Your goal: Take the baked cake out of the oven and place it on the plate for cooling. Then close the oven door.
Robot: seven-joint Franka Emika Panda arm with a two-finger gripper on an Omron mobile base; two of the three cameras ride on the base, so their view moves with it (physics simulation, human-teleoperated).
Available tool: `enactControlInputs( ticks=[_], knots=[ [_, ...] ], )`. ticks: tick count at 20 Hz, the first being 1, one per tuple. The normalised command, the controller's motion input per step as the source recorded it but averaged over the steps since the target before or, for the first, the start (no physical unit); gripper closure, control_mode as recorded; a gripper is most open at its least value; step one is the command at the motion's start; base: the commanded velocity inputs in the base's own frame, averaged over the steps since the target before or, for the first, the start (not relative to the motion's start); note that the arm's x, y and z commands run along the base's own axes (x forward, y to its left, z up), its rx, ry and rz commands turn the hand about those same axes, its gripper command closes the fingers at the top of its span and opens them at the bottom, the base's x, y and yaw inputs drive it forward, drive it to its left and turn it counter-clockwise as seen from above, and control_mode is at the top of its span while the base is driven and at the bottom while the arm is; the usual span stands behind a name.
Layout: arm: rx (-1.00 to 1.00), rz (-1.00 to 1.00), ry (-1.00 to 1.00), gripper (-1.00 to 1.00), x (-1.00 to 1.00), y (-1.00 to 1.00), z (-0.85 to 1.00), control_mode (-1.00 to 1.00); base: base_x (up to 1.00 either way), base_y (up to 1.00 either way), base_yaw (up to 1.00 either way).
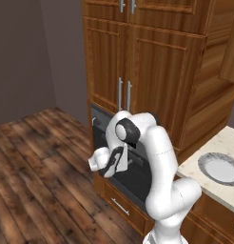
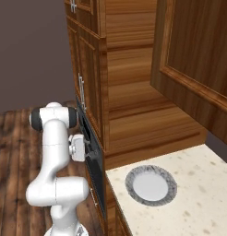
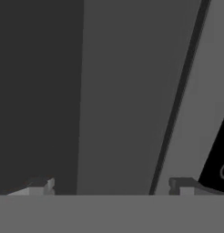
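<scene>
Hovering right up against the oven door (image 3: 123, 91) with my gripper (image 3: 111, 186), fingers spread as wide as they go and nothing between them. In the hand view the two fingertips (image 3: 41, 185) stand apart at the bottom, a dark grey panel just beyond them, with a thin dark line slanting across it that may be the bar handle; I cannot be sure.

From the left base view my hand sits against the front of the oven (image 1: 138, 176), which is set low in the tall wooden cabinets (image 1: 152, 71), and the door looks closed. So the baked cake, I judge, is inside and hidden.

Risks now: if I close on flat panel instead of the bar, the fingers will slip off and the door won't budge. Pulling at an angle could also drag the grip off the bar.

Over to the right, the plate (image 2: 151, 185) sits on the pale counter (image 2: 203, 193), white centre bare, nothing on it, well apart from my hand.
</scene>
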Motion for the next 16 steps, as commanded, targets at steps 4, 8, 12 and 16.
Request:
enactControlInputs(
  ticks=[4, 8, 12, 16],
  knots=[
    [0.02, 0.04, 0.0, 1.0, 0.16, -0.26, -0.04, -1.0, 0.0, 0.0, 0.0],
    [0.24, 0.0, 0.01, 1.0, 0.08, -0.64, -0.36, -1.0, 0.0, 0.0, 0.0],
    [0.25, 0.03, 0.0, 1.0, 0.0, -0.39, -0.39, -1.0, 0.0, 0.0, 0.0],
    [0.22, 0.07, 0.02, 1.0, -0.13, 0.15, -0.5, -1.0, 0.0, 0.0, 0.0]
  ],
)
